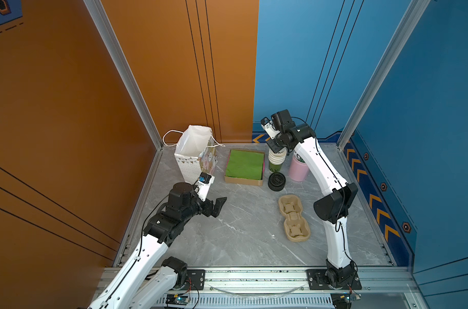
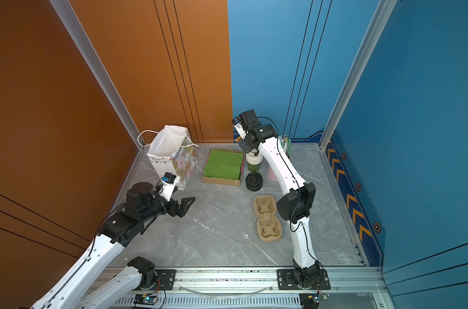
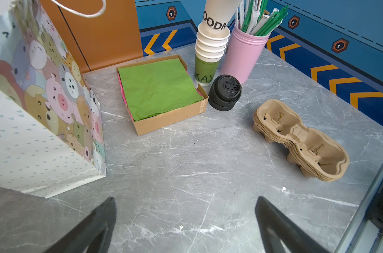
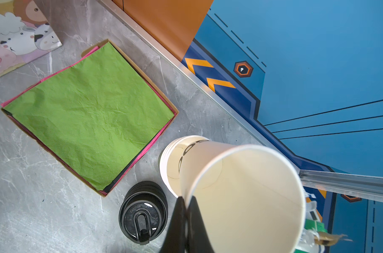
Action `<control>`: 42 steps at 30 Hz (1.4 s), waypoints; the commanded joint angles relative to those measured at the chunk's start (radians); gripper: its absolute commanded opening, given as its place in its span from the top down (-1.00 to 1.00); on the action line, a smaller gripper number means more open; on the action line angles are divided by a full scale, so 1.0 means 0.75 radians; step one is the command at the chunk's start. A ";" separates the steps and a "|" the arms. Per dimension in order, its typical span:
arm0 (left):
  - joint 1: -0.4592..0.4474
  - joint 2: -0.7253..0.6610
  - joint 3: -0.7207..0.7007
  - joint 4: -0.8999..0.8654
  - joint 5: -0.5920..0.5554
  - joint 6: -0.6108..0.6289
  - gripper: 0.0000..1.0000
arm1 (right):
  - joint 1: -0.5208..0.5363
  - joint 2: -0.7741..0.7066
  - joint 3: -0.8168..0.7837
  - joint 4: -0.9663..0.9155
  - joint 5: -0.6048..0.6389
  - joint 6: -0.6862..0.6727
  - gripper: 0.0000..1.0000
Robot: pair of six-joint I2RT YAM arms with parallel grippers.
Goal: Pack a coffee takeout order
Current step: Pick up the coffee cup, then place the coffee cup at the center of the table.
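White paper cup [image 4: 241, 197], pinched by its rim in the closed right claw [image 4: 187, 201] and tilted with its base at the cup stack [image 4: 171, 166] just below, could slip or drag that stack over, while the left claw [image 3: 185, 199] gapes empty

Back of desk [image 1: 241, 235], left to right: bag [image 1: 192, 155], box [image 1: 243, 182] holding napkin [image 1: 245, 164], cup stack [image 1: 276, 160], tin of straws [image 1: 298, 170]. Lids [image 1: 276, 182] lie before the cups; carrier [image 1: 294, 218] lies nearer still.
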 commanded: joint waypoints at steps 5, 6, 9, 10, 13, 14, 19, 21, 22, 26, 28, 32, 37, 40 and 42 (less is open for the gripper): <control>0.013 0.008 -0.013 -0.025 -0.023 -0.015 -0.98 | 0.074 -0.253 0.060 -0.071 -0.046 0.013 1.00; 0.013 0.008 -0.013 -0.025 -0.024 -0.017 -0.98 | 0.088 -0.272 0.059 -0.086 -0.064 0.029 1.00; 0.015 0.009 -0.013 -0.026 -0.024 -0.017 -0.98 | 0.149 -0.328 0.033 -0.152 -0.096 0.075 1.00; 0.014 0.010 -0.013 -0.024 -0.025 -0.019 -0.98 | 0.174 -0.351 0.004 -0.170 -0.102 0.087 1.00; 0.014 0.008 -0.016 -0.025 -0.029 -0.020 -0.98 | 0.229 -0.429 -0.118 -0.203 -0.167 0.155 1.00; 0.013 0.009 -0.017 -0.025 -0.030 -0.020 -0.98 | 0.246 -0.456 -0.167 -0.207 -0.208 0.183 1.00; 0.017 0.017 -0.014 -0.025 -0.040 -0.021 -0.98 | 0.393 -0.581 -0.413 -0.192 -0.258 0.247 1.00; 0.019 0.017 -0.016 -0.025 -0.042 -0.024 -0.98 | 0.460 -0.619 -0.523 -0.165 -0.235 0.254 1.00; 0.020 0.018 -0.016 -0.024 -0.045 -0.023 -0.98 | 0.492 -0.638 -0.586 -0.143 -0.228 0.264 1.00; 0.024 0.016 -0.020 -0.024 -0.075 -0.032 -0.98 | 0.584 -0.711 -0.868 -0.002 -0.210 0.310 1.00; 0.027 0.016 -0.018 -0.023 -0.086 -0.031 -0.98 | 0.623 -0.739 -1.019 0.072 -0.200 0.335 1.00; 0.036 0.013 -0.019 -0.023 -0.091 -0.038 -0.98 | 0.715 -0.779 -1.266 0.228 -0.154 0.361 1.00; 0.044 0.012 -0.022 -0.022 -0.094 -0.045 -0.98 | 0.782 -0.804 -1.441 0.375 -0.119 0.392 1.00; 0.045 0.016 -0.018 -0.023 -0.090 -0.046 -0.98 | 0.794 -0.810 -1.510 0.427 -0.115 0.400 1.00; 0.047 0.018 -0.018 -0.023 -0.088 -0.048 -0.98 | 0.795 -0.803 -1.547 0.455 -0.102 0.396 1.00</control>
